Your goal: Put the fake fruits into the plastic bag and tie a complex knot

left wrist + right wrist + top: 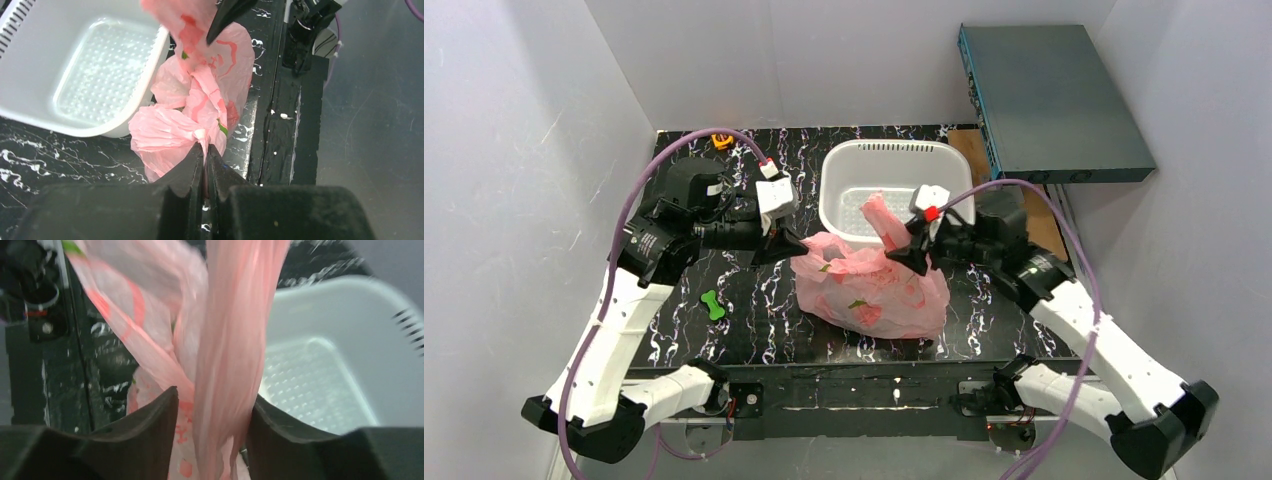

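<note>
The plastic bag (874,290) sits slumped and bulging in the middle of the black marbled tabletop (674,335), just in front of the white basket (834,195). The fake fruits cannot be made out through its pink film, so they are probably inside, though that is a judgement. Its two handle ends are drawn apart. One runs low to the left and is pinched at its tip by the clenched left tool (784,245), as the left wrist view shows plainly. The other stands up as a long twisted strip, its axis rising from the bag's top toward the basket's front rim. It passes between the parted fingers of the right tool (914,255), which surround it loosely rather than clamp it. The knot turns on this: the upright strip lies right of the pinched end, so the right arm is nearer to carry it across and around. The bag shows red and green print, but no writing can be read. A green bone-shaped toy (713,304) lies apart to the left, and a grey box (1054,100) rests at the far right.
</note>
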